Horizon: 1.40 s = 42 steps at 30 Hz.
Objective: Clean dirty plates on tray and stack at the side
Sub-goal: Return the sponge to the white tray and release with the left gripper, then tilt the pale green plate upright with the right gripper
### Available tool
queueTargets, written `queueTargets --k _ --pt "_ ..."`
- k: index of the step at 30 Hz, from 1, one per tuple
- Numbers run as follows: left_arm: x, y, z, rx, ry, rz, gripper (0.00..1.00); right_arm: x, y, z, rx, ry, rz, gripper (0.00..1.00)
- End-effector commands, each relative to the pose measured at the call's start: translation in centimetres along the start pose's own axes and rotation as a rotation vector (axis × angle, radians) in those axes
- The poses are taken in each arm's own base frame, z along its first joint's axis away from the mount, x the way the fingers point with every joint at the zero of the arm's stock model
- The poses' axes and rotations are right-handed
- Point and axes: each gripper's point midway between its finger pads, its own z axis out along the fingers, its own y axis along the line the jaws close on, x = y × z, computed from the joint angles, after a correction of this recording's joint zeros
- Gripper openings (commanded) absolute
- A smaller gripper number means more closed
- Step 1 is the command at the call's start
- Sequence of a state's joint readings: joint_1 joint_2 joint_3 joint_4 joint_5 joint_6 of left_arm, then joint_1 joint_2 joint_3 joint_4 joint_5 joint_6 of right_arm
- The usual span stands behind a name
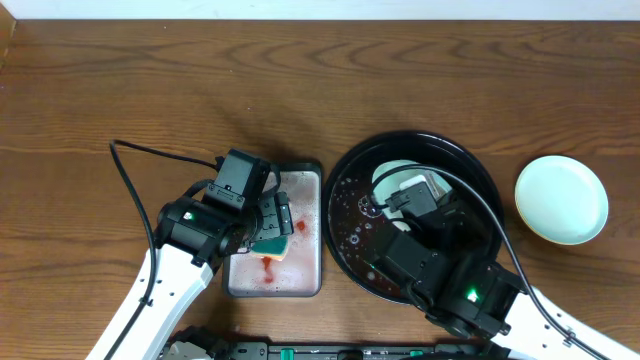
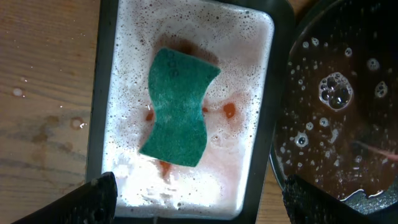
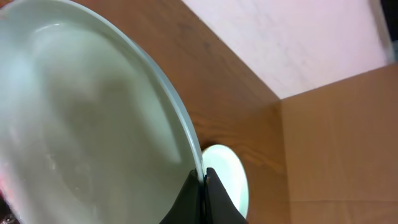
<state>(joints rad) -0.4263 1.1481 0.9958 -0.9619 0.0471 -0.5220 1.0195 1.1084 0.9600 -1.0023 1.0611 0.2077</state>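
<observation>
My right gripper [image 3: 204, 180] is shut on the rim of a pale mint-white plate [image 3: 87, 112] and holds it tilted on edge over the large round black tray [image 1: 347, 172]. In the overhead view the held plate [image 1: 393, 172] is mostly hidden by my right arm. A second mint-white plate [image 1: 561, 199] lies flat on the table to the right of the tray; it also shows in the right wrist view [image 3: 229, 177]. The pale yellow plate is out of view. My left gripper [image 2: 199, 190] is open and empty above the teal sponge [image 2: 180, 107].
The sponge lies in a grey rectangular tray [image 2: 94, 124] full of white foam tinged with red, just left of the black tray [image 2: 336, 124], which is wet with soapy drops. A black cable [image 1: 150, 152] runs over the table at the left.
</observation>
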Motion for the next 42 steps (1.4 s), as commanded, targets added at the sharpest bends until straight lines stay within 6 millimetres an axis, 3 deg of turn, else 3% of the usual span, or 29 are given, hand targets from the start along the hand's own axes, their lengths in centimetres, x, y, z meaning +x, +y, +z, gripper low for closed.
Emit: queueTargets --k 1,42 --pt "-0.1 0.13 -0.12 -0.001 -0.005 0.001 0.86 -1.09 -2.08 -0.68 0.085 -0.043 0.021 0.01" --pt "-0.1 0.13 -0.12 -0.001 -0.005 0.001 0.86 -1.1 -2.29 -0.67 0.097 -0.043 0.0 0.01"
